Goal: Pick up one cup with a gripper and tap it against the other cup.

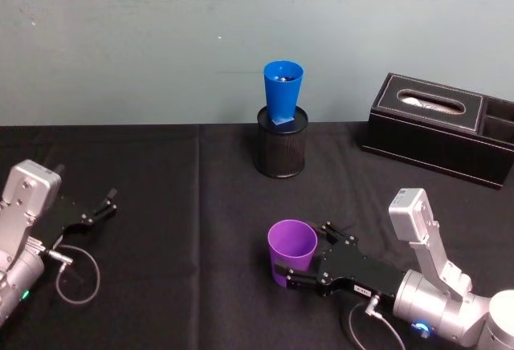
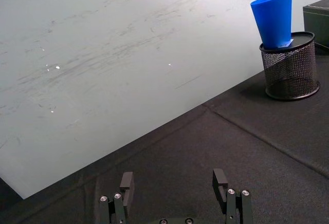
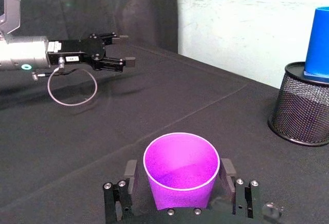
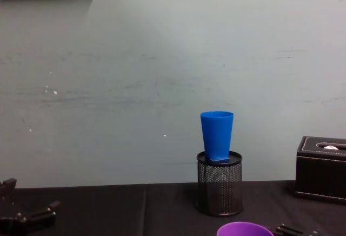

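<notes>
Two cups matter here. The purple cup (image 1: 291, 246) stands upright on the desk (image 1: 177, 229) near the robot, between the fingers of the right end effector (image 3: 177, 171). The blue cup (image 1: 283, 89) is well behind it by the wall, perched on the flat top of an upturned black mesh pen holder (image 1: 280, 153).

Your step is the grasp. Close slowly and evenly, because the purple wall tapers and looks slick, so a hard squeeze would likely push it up and out. Take it low on the body and lift straight up before moving it back. The blue cup rides high and seems only loosely seated, so raise the purple one to that height. Touch it lightly on the wall above the mesh rim, since a firm knock could tip it off.

The right end effector's fingers (image 3: 131, 171) stand wide apart around the purple cup. One looks close against the wall and the other shows a thin gap. I judge it has not clamped the cup yet. The left end effector (image 1: 107, 204) sits at the desk's left, spread and holding nothing.
</notes>
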Robot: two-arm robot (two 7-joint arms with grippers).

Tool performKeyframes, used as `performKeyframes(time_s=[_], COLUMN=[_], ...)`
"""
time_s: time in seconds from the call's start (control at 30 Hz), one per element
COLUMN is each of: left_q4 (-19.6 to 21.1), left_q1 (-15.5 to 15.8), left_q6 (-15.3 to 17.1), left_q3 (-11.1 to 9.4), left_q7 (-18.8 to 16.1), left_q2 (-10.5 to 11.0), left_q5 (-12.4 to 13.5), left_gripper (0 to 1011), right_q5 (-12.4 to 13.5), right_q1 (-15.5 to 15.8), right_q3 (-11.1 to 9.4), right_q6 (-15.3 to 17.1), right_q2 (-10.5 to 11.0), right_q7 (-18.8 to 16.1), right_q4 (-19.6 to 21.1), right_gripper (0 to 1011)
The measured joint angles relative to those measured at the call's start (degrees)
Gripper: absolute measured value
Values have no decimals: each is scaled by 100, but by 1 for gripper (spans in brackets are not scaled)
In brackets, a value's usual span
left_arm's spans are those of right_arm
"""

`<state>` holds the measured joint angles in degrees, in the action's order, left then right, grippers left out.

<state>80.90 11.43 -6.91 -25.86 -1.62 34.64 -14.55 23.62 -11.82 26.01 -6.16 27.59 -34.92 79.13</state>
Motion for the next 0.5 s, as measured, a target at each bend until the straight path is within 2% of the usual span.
performKeyframes(time_s=[0.5], left_q4=[0], left_q1=[0], left_q6=[0], left_q3=[0], left_q7=[0], left_q2=[0], left_q5=[0], left_gripper=[1000], right_q5=[28], right_q1=[-28], right_q3=[2], right_q6=[-38], right_q2=[-66], right_q7=[5], right_q4=[-68], right_gripper=[1003])
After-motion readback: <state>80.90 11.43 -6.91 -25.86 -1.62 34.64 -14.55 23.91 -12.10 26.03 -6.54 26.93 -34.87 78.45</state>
